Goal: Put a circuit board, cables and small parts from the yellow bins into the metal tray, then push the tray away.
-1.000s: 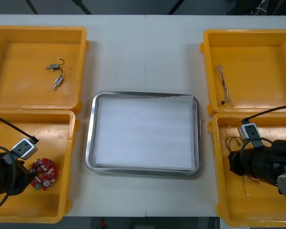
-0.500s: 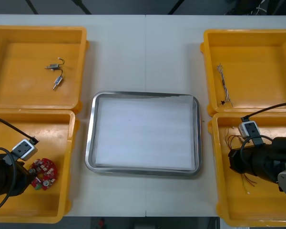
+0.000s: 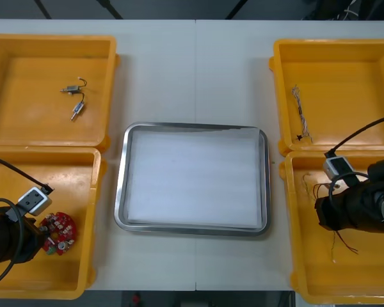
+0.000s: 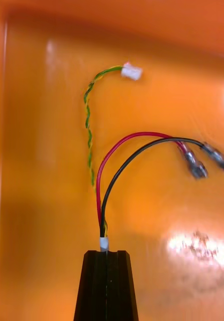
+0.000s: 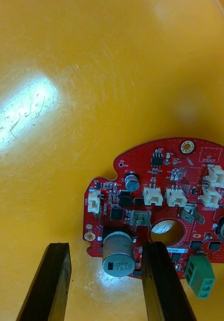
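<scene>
Right gripper [image 4: 106, 255]: closed on red-black cable [image 4: 194, 167] middle, near right bin [image 3: 371, 275]; twisted cable [image 4: 88, 115] maybe pinched too; limp, light.
Left gripper [image 5: 106, 247]: open, straddling board [image 5: 162, 193] edge, near left bin [image 3: 64, 185]; stiff, fragile, take the rim.
Tray [image 3: 121, 192]: middle, bare.

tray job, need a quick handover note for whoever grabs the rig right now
Left gripper: open, fingers astride the edge of the circuit board in the near left bin.
Right gripper: shut on the red and black cable, over the near right bin.
Small metal parts lie in the far left bin, a thin twisted cable in the far right bin.
Done: nothing in the tray yet.
Left: load board, cables and parts, then push the tray away.
</scene>
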Controlling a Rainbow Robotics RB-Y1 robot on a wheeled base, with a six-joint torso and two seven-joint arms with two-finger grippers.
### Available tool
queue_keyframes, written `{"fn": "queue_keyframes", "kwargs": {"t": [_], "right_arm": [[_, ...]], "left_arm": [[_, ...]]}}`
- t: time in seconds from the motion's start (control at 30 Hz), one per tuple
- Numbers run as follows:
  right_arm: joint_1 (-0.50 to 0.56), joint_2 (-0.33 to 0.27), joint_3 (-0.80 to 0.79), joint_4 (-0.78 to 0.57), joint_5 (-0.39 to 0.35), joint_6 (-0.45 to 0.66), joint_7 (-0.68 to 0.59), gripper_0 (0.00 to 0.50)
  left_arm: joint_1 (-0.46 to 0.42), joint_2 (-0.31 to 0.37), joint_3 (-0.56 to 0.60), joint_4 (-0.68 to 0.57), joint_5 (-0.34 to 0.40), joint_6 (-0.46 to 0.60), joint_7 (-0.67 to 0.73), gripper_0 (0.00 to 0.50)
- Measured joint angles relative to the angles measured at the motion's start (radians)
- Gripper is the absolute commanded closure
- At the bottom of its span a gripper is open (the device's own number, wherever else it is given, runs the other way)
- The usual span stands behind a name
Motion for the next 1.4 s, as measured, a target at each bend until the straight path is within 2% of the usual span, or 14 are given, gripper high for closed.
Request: {"fn": "queue_keyframes", "kwargs": {"t": [0.17,0.23,0.37,0.73,0.83,1.1,1.3,1.4], "right_arm": [[-0.024,0.0,-0.066,-0.024,-0.076,0.111,0.004,0.5],[-0.035,0.0,-0.092,-0.03,-0.106,0.153,0.031,0.5],[-0.061,0.0,-0.136,-0.035,-0.16,0.232,0.066,0.5],[-0.186,0.0,-0.226,-0.036,-0.285,0.441,0.066,0.5],[-0.22,-0.003,-0.234,-0.037,-0.301,0.454,0.066,0.5],[-0.281,-0.023,-0.234,-0.043,-0.342,0.454,0.066,0.5],[-0.315,-0.049,-0.234,-0.043,-0.424,0.455,0.067,0.5],[-0.327,-0.065,-0.234,-0.043,-0.464,0.455,0.067,0.5]], "left_arm": [[0.0,0.0,0.0,0.001,-0.002,-0.002,0.0,0.399],[0.0,0.0,0.0,0.001,-0.007,-0.006,0.0,0.449],[0.0,0.0,0.0,0.003,-0.013,-0.01,0.0,0.5],[0.0,0.001,0.0,0.007,-0.014,-0.035,0.0,0.5],[0.0,0.014,0.0,0.008,0.003,-0.057,0.0,0.5],[0.0,0.095,0.012,0.008,0.129,-0.061,0.0,0.5],[0.0,0.135,0.07,0.008,0.247,-0.055,0.0,0.5],[0.0,0.138,0.124,0.007,0.312,0.003,0.0,0.5]]}}
